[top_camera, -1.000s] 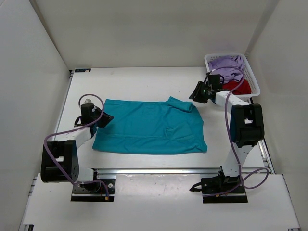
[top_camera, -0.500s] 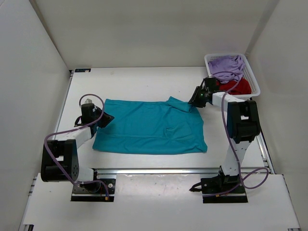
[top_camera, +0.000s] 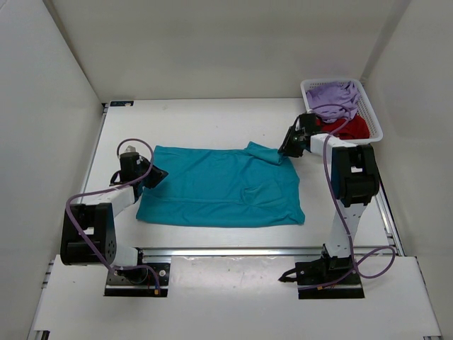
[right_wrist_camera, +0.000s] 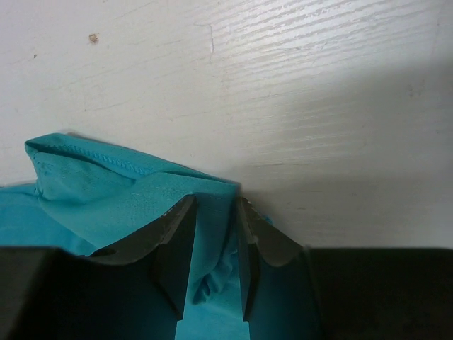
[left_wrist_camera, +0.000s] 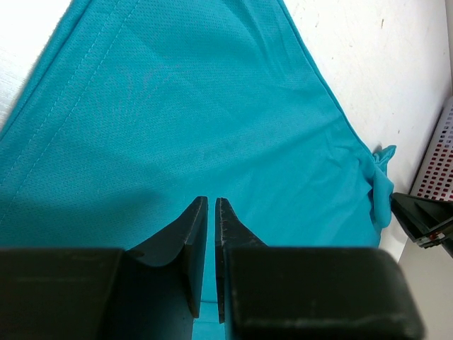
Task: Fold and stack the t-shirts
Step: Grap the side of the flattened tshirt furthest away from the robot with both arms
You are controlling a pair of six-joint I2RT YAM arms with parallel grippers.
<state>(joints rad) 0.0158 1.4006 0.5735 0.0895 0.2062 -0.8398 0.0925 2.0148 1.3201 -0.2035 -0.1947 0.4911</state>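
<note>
The teal t-shirt [top_camera: 219, 188] lies spread flat in the middle of the table, its far right sleeve corner bunched up. My left gripper [top_camera: 154, 176] is at its left edge, jaws almost together with teal cloth [left_wrist_camera: 184, 120] between them in the left wrist view [left_wrist_camera: 211, 202]. My right gripper [top_camera: 287, 149] is at the shirt's far right corner, its jaws [right_wrist_camera: 216, 202] part open around a bunched fold of the teal sleeve [right_wrist_camera: 92, 191]. The lavender t-shirt [top_camera: 333, 95] and the dark red t-shirt [top_camera: 352, 129] lie crumpled in the basket.
A white mesh basket [top_camera: 308, 86] stands at the back right corner, just behind my right gripper; its wall shows in the left wrist view [left_wrist_camera: 442, 156]. White walls enclose the table on three sides. A metal rail runs along the near edge.
My right gripper has moved down at the shirt's far right corner, its jaws still part open around the sleeve. The left arm has not moved.
</note>
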